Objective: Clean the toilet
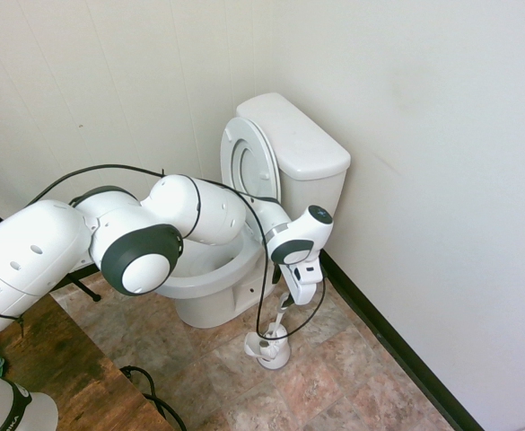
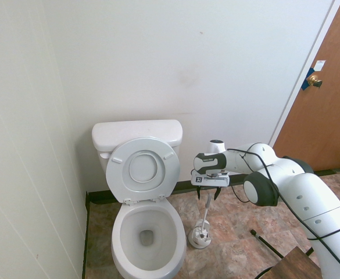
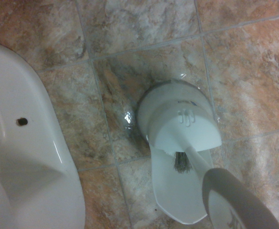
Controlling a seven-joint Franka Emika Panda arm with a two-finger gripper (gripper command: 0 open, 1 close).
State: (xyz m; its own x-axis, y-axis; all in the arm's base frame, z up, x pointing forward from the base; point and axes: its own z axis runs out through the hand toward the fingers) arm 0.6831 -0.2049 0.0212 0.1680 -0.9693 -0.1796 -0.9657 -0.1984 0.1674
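- Pincer (image 2: pixel 209 196) hangs with its jaws spread, right at the top of one brush handle (image 2: pixel 206 210), gripping nothing yet.
- One toilet (image 2: pixel 142 192) against the wall, lid up.
- One brush holder (image 2: pixel 200 237) beside it on the tile floor (image 2: pixel 245 221).
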